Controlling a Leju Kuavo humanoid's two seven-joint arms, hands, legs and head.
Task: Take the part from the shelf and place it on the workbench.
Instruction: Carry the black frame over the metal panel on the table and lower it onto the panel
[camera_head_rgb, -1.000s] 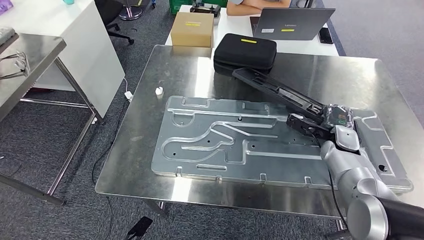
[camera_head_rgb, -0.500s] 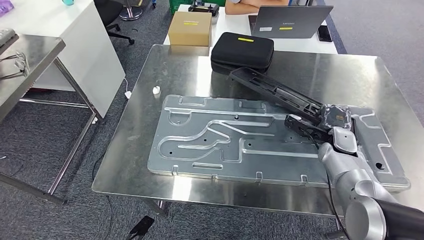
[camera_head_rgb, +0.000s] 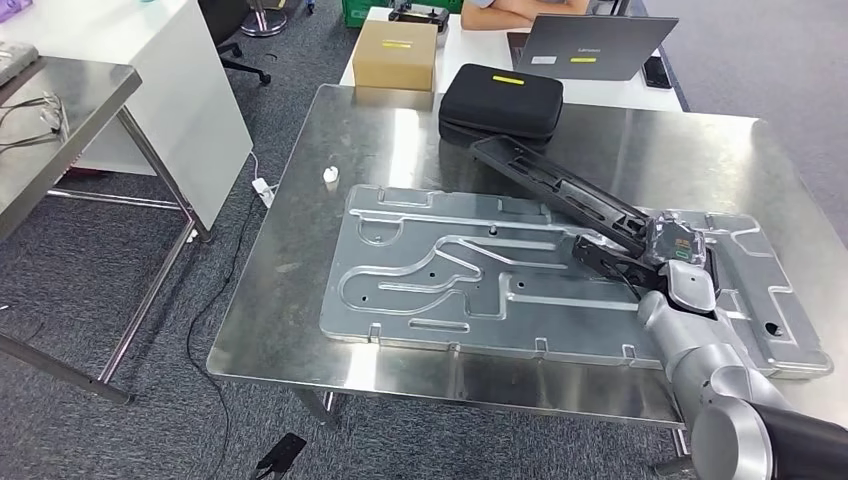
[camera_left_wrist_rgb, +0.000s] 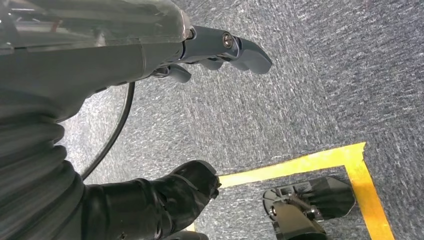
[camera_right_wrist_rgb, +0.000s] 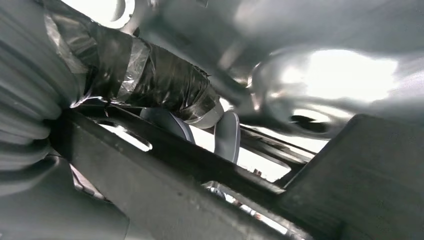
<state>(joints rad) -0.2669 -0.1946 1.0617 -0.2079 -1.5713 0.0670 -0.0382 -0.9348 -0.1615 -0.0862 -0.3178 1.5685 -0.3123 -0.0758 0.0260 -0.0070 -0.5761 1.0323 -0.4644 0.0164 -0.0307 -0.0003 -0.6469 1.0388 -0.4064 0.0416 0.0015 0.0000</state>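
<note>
The part is a long black plastic frame, lying slantwise from beside the black case to the right side of the workbench. My right hand grips its near end above the embossed metal plate. I cannot tell whether the far end touches the tabletop. In the right wrist view the taped thumb presses against the dark bar of the part. My left hand hangs over grey carpet, fingers apart and holding nothing.
A cardboard box and a laptop sit on a white desk behind the workbench, where a person's folded arms rest. A small white object lies on the bench's left side. Another steel table stands far left.
The whole picture has shifted a little sideways, so the camera moved. My right hand still holds the part at about the same spot over the plate.
</note>
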